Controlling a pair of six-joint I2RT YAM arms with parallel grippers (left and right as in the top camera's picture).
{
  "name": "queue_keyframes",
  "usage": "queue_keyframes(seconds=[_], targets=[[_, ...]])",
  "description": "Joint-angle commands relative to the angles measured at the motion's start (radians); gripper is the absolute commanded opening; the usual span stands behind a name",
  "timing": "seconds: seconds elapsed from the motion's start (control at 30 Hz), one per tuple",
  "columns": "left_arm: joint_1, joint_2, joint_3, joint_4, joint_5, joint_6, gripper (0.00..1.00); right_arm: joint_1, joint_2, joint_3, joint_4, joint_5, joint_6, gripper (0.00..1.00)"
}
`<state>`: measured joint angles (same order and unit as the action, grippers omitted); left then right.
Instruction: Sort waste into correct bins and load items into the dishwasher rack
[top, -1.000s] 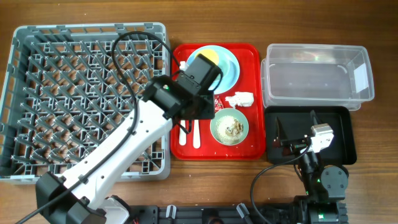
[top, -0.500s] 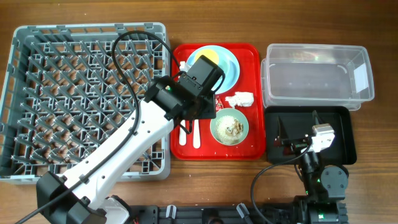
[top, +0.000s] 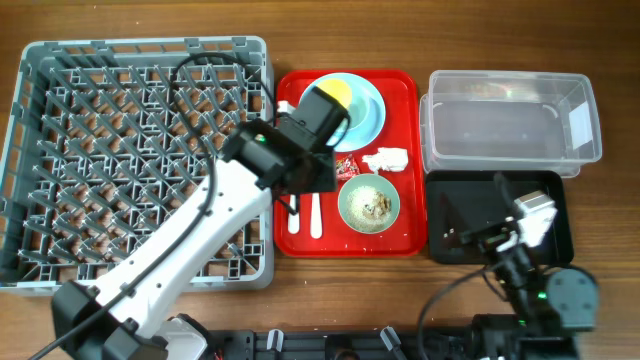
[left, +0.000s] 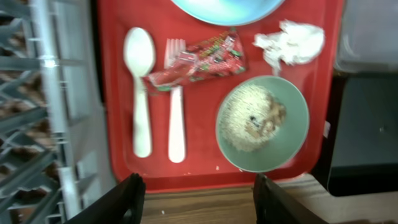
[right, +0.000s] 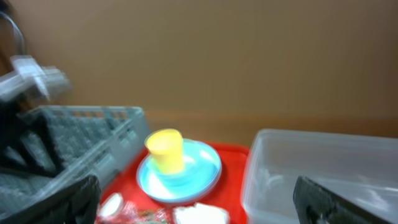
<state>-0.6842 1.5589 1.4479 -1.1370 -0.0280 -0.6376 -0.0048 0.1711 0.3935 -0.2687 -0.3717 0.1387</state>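
My left gripper is open and empty, above the left half of the red tray. Below it lie a white spoon, a white fork, a red wrapper resting across the fork, a crumpled napkin and a mint green bowl with rice and brown scraps. The yellow cup stands on the pale blue plate; I cannot tell a blue bowl apart from the plate. My right gripper is open and empty, over the black tray.
The grey dishwasher rack fills the left side, touching the red tray's left edge. The clear tub stands at the back right, behind the black tray. My left arm crosses over the rack's front right corner.
My left wrist has shifted slightly left, uncovering the red wrapper in the overhead view. My right arm has moved right and up.
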Motion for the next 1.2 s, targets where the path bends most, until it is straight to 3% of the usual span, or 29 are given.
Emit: queue_keyframes(seconds=[0.0, 0.17, 0.27, 0.3, 0.37, 0.43, 0.63, 0.77, 0.8, 0.83, 0.93, 1.17], targets=[[0.096, -0.090, -0.008, -0.034, 0.000, 0.005, 0.62, 0.000, 0.237, 0.296, -0.181, -0.094, -0.013, 1.00], [0.295, -0.188, -0.008, -0.138, -0.017, 0.005, 0.64, 0.000, 0.612, 0.689, -0.489, -0.109, 0.013, 1.00], [0.495, -0.267, -0.008, -0.258, -0.091, 0.005, 0.70, 0.000, 0.784, 0.787, -0.505, -0.306, 0.239, 1.00], [0.551, -0.284, -0.008, -0.285, -0.096, 0.005, 0.75, 0.007, 0.828, 0.783, -0.499, -0.455, 0.225, 1.00], [0.630, -0.306, -0.008, -0.311, -0.095, 0.005, 0.98, 0.044, 0.899, 0.779, -0.502, -0.531, 0.190, 1.00], [0.696, -0.319, -0.008, -0.325, -0.095, 0.004, 1.00, 0.113, 0.972, 0.778, -0.539, -0.478, 0.178, 1.00], [0.740, -0.319, -0.008, -0.340, -0.093, 0.004, 1.00, 0.463, 1.136, 0.778, -0.539, 0.017, 0.255, 1.00], [0.740, -0.319, -0.008, -0.338, -0.093, 0.004, 1.00, 0.583, 1.188, 0.778, -0.473, 0.058, 0.237, 1.00], [0.740, -0.319, -0.008, -0.338, -0.093, 0.004, 1.00, 0.596, 1.207, 0.778, -0.453, 0.058, 0.245, 0.91], [0.740, -0.319, -0.008, -0.338, -0.093, 0.004, 1.00, 0.608, 1.232, 0.778, -0.426, 0.061, 0.253, 0.72], [0.740, -0.319, -0.008, -0.338, -0.093, 0.004, 1.00, 0.634, 1.320, 0.778, -0.338, 0.064, 0.277, 0.36], [0.740, -0.319, -0.008, -0.338, -0.093, 0.004, 1.00, 0.702, 1.568, 0.778, -0.172, 0.135, 0.721, 0.39]])
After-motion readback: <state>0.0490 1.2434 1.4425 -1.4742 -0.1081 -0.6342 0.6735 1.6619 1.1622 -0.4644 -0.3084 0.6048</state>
